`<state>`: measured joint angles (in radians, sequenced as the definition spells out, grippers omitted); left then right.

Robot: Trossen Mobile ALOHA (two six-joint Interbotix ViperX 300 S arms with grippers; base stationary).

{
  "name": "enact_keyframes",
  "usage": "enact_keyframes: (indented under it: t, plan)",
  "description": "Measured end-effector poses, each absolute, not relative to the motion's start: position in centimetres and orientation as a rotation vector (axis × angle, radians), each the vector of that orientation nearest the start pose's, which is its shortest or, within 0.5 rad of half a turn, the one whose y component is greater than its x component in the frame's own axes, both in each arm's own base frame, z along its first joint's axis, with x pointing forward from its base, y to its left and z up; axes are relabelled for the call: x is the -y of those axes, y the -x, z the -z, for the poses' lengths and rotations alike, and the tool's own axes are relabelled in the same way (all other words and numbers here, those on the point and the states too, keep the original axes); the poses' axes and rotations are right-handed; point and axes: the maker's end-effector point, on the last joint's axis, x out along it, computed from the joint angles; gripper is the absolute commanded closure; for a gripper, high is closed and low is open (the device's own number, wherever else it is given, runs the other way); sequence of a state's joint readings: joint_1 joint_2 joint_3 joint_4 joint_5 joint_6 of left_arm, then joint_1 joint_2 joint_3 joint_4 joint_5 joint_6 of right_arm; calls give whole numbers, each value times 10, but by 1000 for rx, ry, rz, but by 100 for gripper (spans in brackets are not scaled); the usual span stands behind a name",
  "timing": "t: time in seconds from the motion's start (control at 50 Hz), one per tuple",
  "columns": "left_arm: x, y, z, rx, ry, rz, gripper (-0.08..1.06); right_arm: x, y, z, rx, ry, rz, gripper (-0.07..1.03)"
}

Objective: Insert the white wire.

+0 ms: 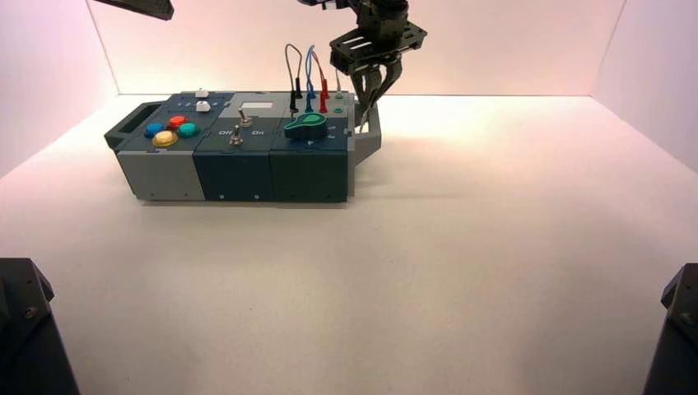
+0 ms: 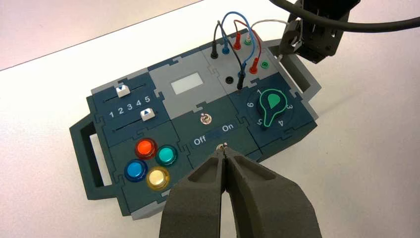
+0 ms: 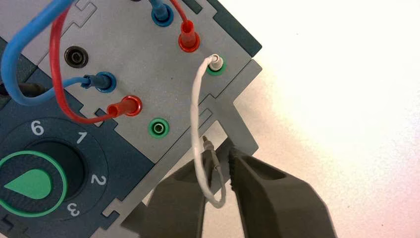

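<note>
Until sure of a firm grip on the free plug [image 3: 209, 145], hold off from any move to the empty green socket [image 3: 158, 128]. Right gripper [image 3: 218, 154] at work beside the box's right end, by the grey handle [image 3: 251, 142]. Right jaws slightly apart, one on each side of the free plug; no clamp to be seen. White wire [image 3: 196, 119] looped out from the rear green socket [image 3: 216, 73], one plug [image 3: 216, 62] seated there, the loose end back between the right jaws. Left gripper [image 2: 224, 148] parked over the front of the box [image 2: 216, 110], jaws together, nothing between.

Likely step: taking hold of the loose end. Best to close on the plug's body, not the thin cable, with the metal tip left well clear. Then lift gently, keeping slack in the loop; too hard a pull could unseat the rear plug. Next, swing across to the empty green socket and turn the tip straight down over the hole before any push. Watch for a tilted plug, apt to slip or pivot on the rim, and for a brush against the red plug [image 3: 126, 106] close by. Press slowly, squarely, down to the collar; only then let go.
</note>
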<state>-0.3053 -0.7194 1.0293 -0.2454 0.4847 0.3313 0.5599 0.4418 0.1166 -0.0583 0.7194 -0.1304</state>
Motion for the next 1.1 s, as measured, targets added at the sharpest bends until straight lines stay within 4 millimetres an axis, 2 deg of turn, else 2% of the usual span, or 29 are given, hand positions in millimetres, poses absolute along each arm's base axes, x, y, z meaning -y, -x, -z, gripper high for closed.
enact_keyframes:
  t: [0.56, 1.1]
  plan:
    - [96, -239, -176, -761, -181, 441, 101, -253, -412, -51, -1256, 546, -553, 99]
    - [96, -239, -177, -760, -181, 441, 101, -254, -417, -78, -1288, 554, -542, 99]
